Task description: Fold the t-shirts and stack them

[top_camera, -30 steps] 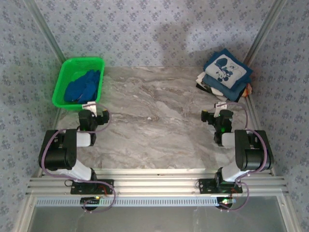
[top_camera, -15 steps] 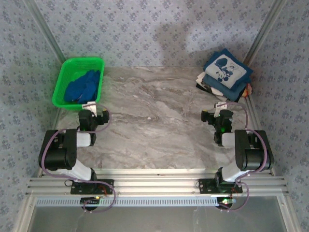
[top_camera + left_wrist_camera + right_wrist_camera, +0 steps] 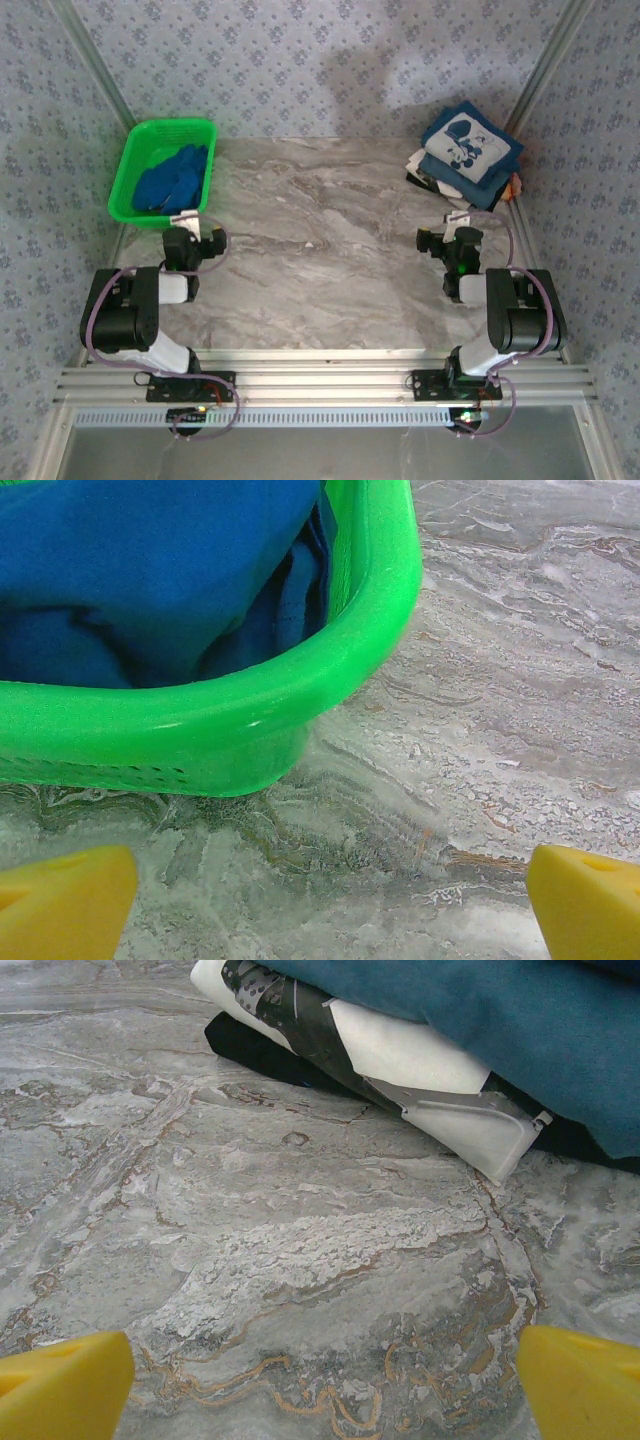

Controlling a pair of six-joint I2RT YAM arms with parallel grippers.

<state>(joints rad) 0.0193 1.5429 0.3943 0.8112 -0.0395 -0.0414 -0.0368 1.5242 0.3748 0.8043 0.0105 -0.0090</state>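
At the far left corner of the bench (image 3: 320,250) stands one green basket (image 3: 126,168), its long axis running from near to far along the left edge. In it lies one royal-blue t-shirt (image 3: 172,178), crumpled in a heap with no clear long axis of its own. The left fingers (image 3: 62,905) are spread wide with nothing between them, low over the bench just short of the basket's near wall. From them the shirt lies ahead and to the left, behind the rim, so I judge that the pick-up calls for a lift over that wall and then a reach down. The left arm is plainly the nearer one. The middle of the bench is bare marble, room for the folding. The right fingers (image 3: 60,1380) are likewise spread and hold nothing, aimed at the far right corner. There sits one stack of folded t-shirts (image 3: 462,172), with a navy t-shirt (image 3: 470,140) bearing a white cartoon print on top. Below it show another blue layer, a white one, a dark one and an orange edge; the exact count I cannot tell.
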